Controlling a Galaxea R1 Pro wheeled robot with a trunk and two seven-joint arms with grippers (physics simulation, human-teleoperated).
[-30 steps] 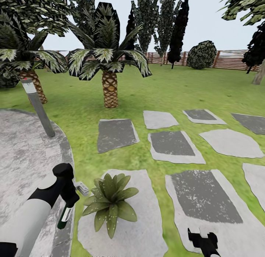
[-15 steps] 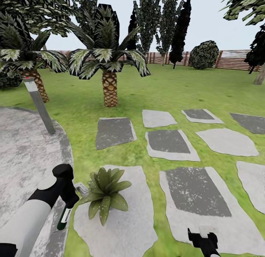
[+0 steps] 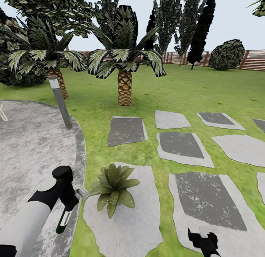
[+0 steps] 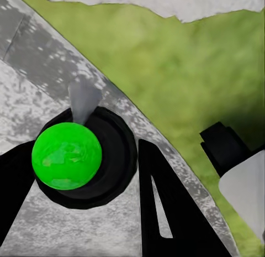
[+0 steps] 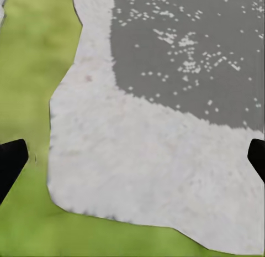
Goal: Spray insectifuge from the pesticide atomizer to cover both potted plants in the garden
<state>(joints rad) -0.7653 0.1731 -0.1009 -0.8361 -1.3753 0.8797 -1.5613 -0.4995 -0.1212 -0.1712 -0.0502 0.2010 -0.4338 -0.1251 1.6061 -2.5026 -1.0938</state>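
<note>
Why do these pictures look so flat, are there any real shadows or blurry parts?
Head view: even, soft light, only a faint dark patch on the lawn under the palm; the far trees look blocky. Left wrist view: the green-bottomed atomizer in the left tool fairly sharp, grass beyond smeared. Right wrist view: the stepping stone soft and fuzzy, no glare.

speckled green potted plant [image 3: 114,187], mottled grey patio [image 3: 29,146]

The left arm [image 3: 25,222] was a smooth white-grey tube ending in a glossy black wrist and knob. Its fingers [image 4: 165,207] were flat black wedges. The right gripper [image 3: 203,240] was black, blocky.
</note>
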